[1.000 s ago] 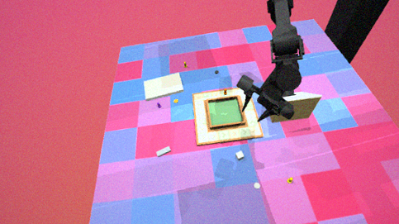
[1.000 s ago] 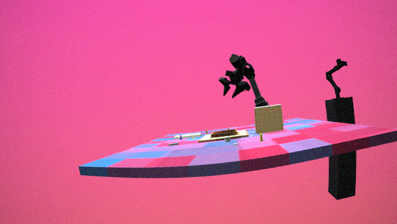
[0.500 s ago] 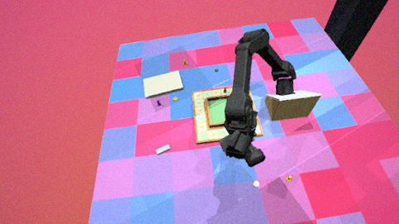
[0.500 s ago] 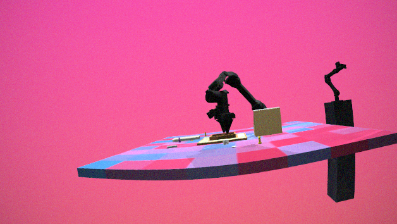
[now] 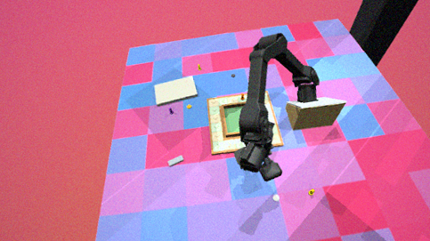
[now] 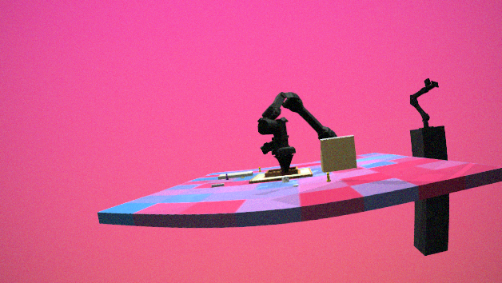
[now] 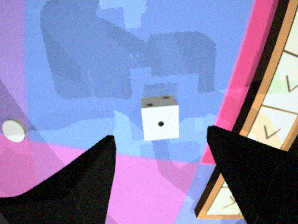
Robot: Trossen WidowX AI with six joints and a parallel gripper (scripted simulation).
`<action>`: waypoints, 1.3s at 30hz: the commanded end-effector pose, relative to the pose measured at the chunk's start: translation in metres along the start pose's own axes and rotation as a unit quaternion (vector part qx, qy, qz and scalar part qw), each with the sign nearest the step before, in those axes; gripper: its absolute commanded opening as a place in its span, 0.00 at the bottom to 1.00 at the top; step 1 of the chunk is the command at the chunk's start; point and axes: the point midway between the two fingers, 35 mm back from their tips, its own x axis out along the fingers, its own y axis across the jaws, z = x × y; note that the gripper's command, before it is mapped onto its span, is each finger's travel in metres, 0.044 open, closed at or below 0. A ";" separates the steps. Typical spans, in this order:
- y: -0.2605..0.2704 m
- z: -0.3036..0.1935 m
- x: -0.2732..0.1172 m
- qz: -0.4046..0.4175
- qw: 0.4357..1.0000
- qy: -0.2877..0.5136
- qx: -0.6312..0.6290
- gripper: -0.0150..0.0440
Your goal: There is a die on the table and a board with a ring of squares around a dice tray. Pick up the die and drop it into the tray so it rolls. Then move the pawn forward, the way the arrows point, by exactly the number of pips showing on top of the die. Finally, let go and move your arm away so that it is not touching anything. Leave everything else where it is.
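Observation:
The white die (image 7: pixel 160 121) (image 6: pixel 285 179) rests on a blue table patch near the board, one pip on its top face; the arm hides it in the top view. My gripper (image 7: pixel 161 137) (image 6: pixel 284 171) is open and empty, pointing down above the die, its fingertips on either side of it in the wrist view. The board (image 5: pixel 215 149) (image 6: pixel 256 181) (image 7: pixel 277 114) has arrowed squares around the brown-walled tray (image 5: pixel 225 127) (image 6: pixel 272 173) with a green floor. The orange pawn (image 5: pixel 242 97) stands on the board's far side. My arm hides the board's right part in the top view.
A white disc (image 5: pixel 276 197) (image 7: pixel 14 130) and a yellow piece (image 5: pixel 312 192) (image 6: pixel 328 177) are in front. A grey bar (image 5: pixel 175 161), purple piece (image 5: pixel 171 111), yellow disc (image 5: pixel 189 106) and cream slab (image 5: pixel 175 90) lie left. A dark disc (image 5: pixel 232 76) and yellow figure (image 5: pixel 199 67) are behind.

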 end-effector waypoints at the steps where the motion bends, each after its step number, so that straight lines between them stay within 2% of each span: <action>1: -0.001 0.000 0.006 -0.003 1.000 0.000 -0.002 0.72; 20: -0.002 0.000 0.035 -0.003 1.000 0.000 -0.002 0.72; 26: -0.002 0.000 0.035 -0.003 1.000 0.000 -0.002 0.45; 33: -0.002 0.000 0.035 -0.003 1.000 0.000 -0.002 0.37; 36: 0.001 0.000 0.031 0.005 1.000 -0.002 -0.002 0.25; 39: 0.006 0.002 0.016 0.019 1.000 -0.005 -0.002 0.25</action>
